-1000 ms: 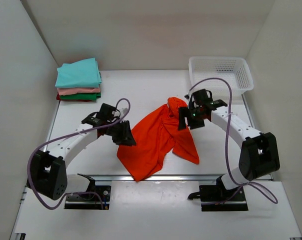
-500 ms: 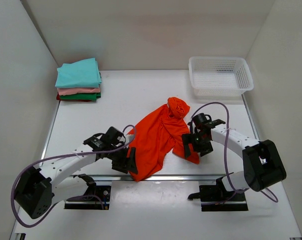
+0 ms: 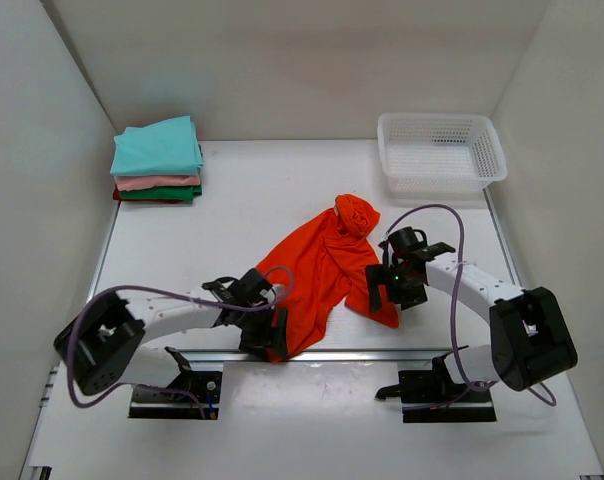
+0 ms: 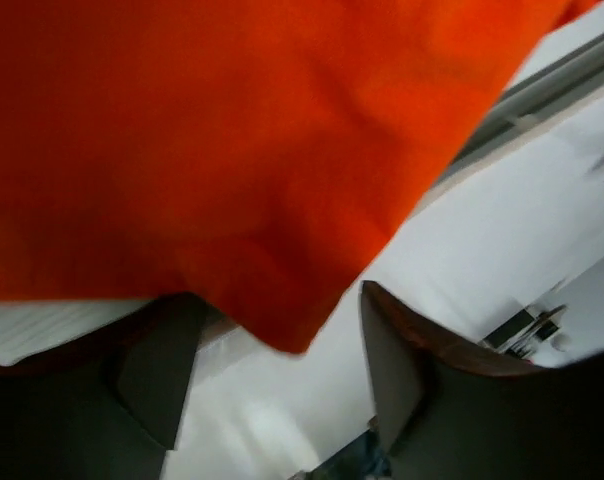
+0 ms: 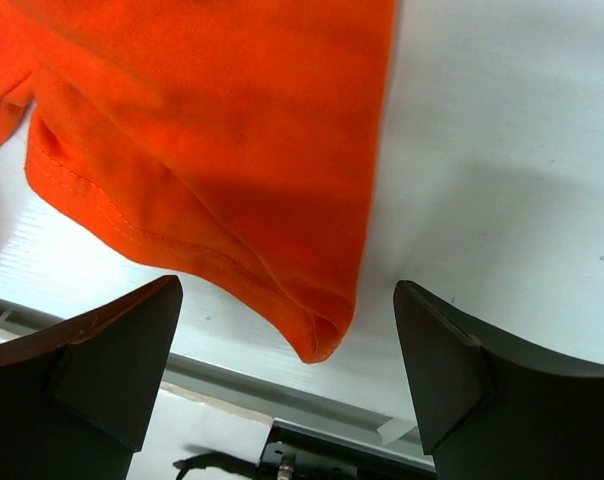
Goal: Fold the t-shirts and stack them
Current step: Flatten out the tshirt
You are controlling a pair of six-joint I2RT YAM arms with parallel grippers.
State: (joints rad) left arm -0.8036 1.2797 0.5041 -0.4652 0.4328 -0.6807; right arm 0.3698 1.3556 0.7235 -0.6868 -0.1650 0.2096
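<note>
Both arms are reaching low and inward from their bases, elbows bent. The left gripper (image 3: 270, 332) is tilting downward, holding its jaws apart. The right gripper (image 3: 386, 292) is pointing downward, spreading its jaws wide.

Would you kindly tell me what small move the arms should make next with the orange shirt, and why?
Probably lower both grippers and close them on the near corners of the orange t-shirt. The left gripper and right gripper both stand open, each framing a loose corner of the crumpled shirt, and neither corner is gripped yet.
</note>
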